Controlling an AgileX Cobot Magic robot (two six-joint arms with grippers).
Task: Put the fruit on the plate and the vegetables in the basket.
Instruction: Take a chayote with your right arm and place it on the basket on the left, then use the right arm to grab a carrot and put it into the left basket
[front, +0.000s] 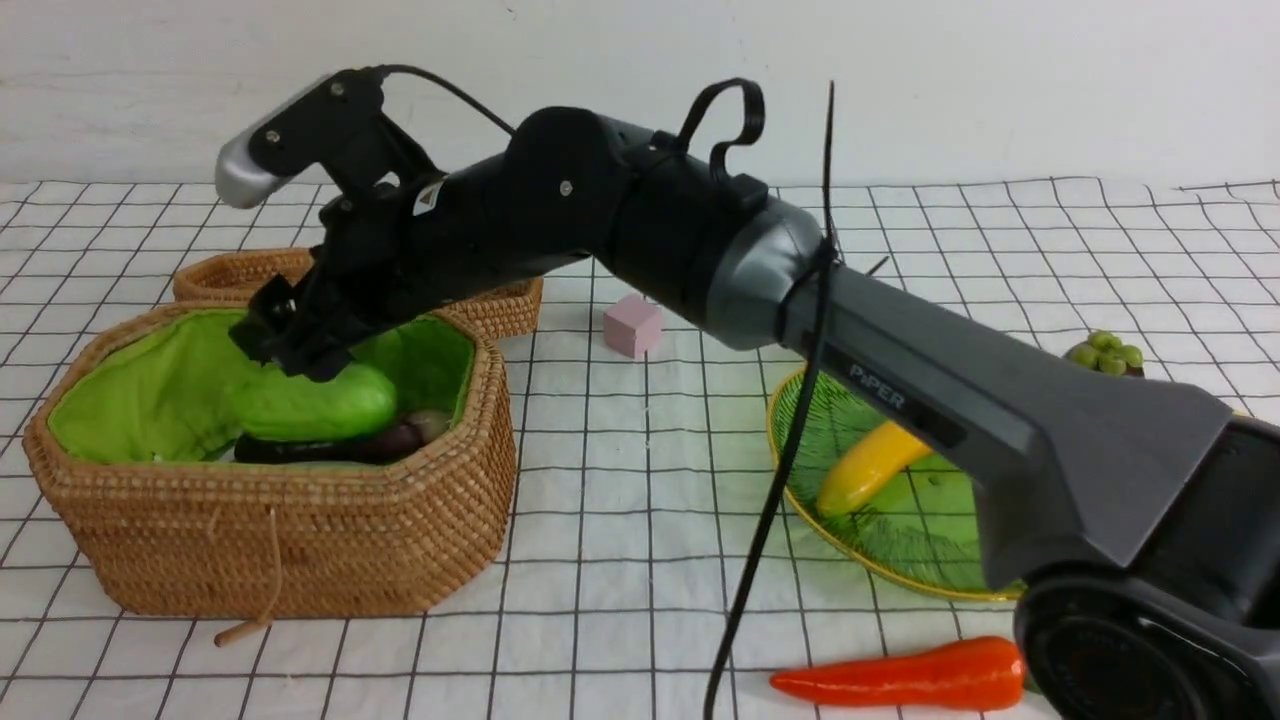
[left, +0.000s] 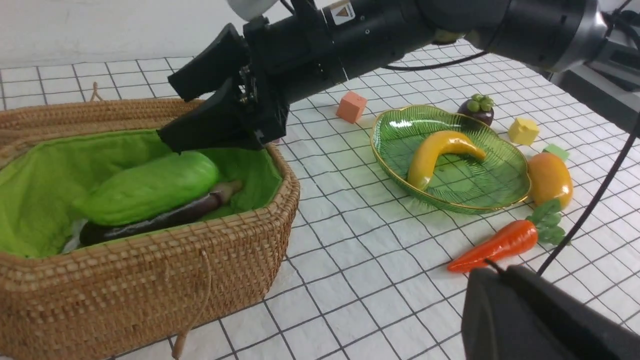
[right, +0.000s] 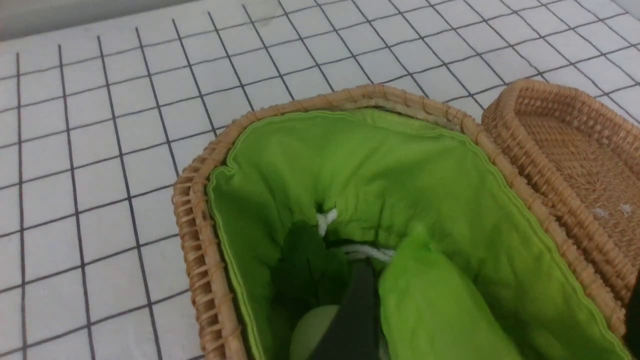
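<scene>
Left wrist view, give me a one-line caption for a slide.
Right hand open over the gourd and eggplant in the basket; banana on the plate; carrot, mango and mangosteen beside it.

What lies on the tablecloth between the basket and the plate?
A pink cube, on the checked cloth between basket and plate, clearest in the front view; the orange cube sits off that stretch, toward the wall.

Four cubes, three fruits, one basket, one plate
</scene>
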